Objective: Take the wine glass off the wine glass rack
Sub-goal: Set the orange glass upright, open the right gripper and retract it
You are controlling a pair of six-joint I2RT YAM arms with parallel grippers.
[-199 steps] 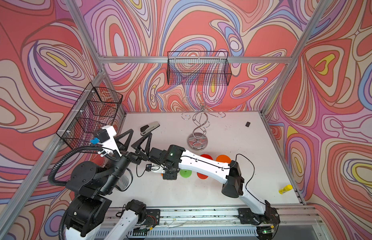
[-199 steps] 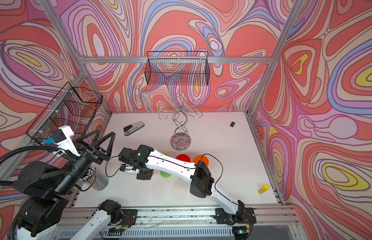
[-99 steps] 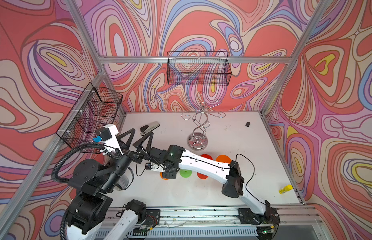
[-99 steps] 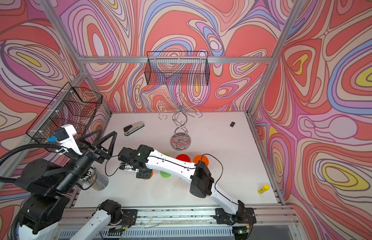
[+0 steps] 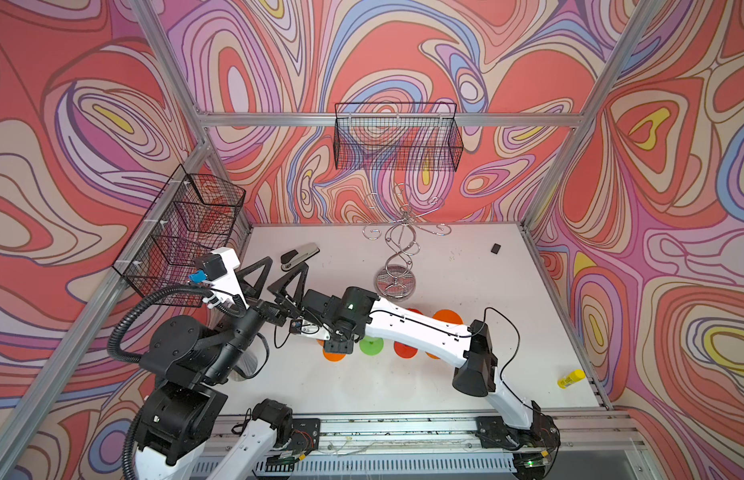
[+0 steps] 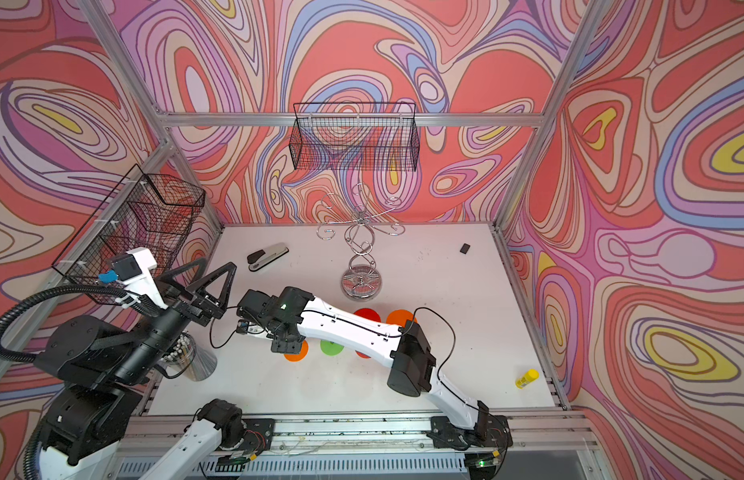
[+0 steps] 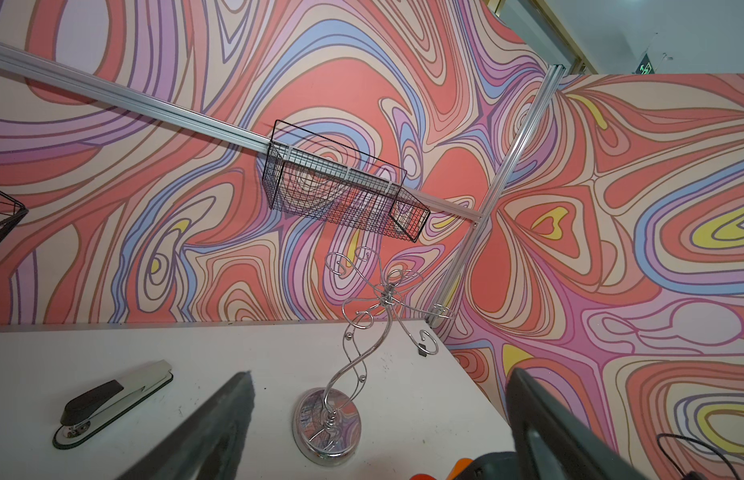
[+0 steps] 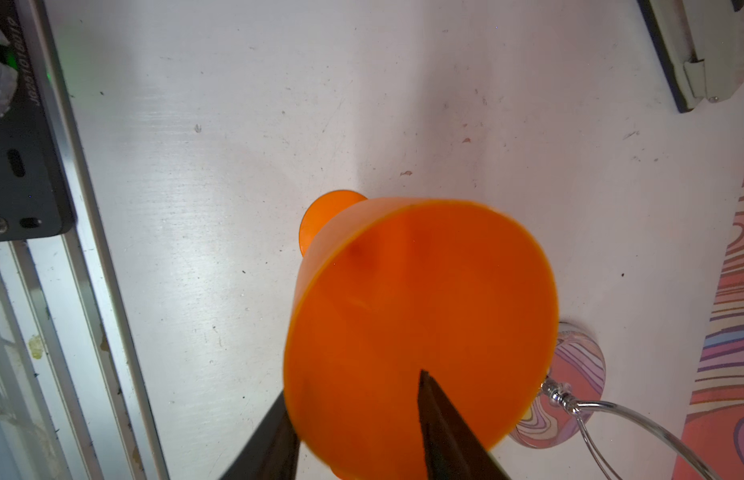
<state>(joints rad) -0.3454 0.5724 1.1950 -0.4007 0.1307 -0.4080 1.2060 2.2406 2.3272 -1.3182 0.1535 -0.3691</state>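
Observation:
The chrome wine glass rack (image 5: pixel 397 249) (image 6: pixel 362 249) (image 7: pixel 326 428) stands at the back middle of the table with nothing hanging on its curled hooks. An orange plastic wine glass (image 8: pixel 420 291) (image 5: pixel 335 356) (image 6: pixel 296 352) stands upright on the table in front of it. My right gripper (image 8: pixel 353 384) (image 5: pixel 339 347) (image 6: pixel 287 345) hangs over this glass, open, one finger inside the bowl and one outside its wall. My left gripper (image 5: pixel 285 270) (image 6: pixel 210 270) (image 7: pixel 378 374) is raised at the left, wide open and empty, facing the rack.
Green (image 5: pixel 371 346), red (image 5: pixel 405 349) and orange (image 5: pixel 447 318) glasses stand under the right arm. A stapler (image 5: pixel 299 257) lies back left, a yellow glue stick (image 5: pixel 571 378) front right. Black mesh baskets (image 5: pixel 397 141) (image 5: pixel 183 232) hang on the walls; a metal pen cup (image 6: pixel 191 357) stands front left.
The right gripper's jaws have spread apart around the orange glass's wall. The left gripper has drifted slightly toward the back and the middle, still open.

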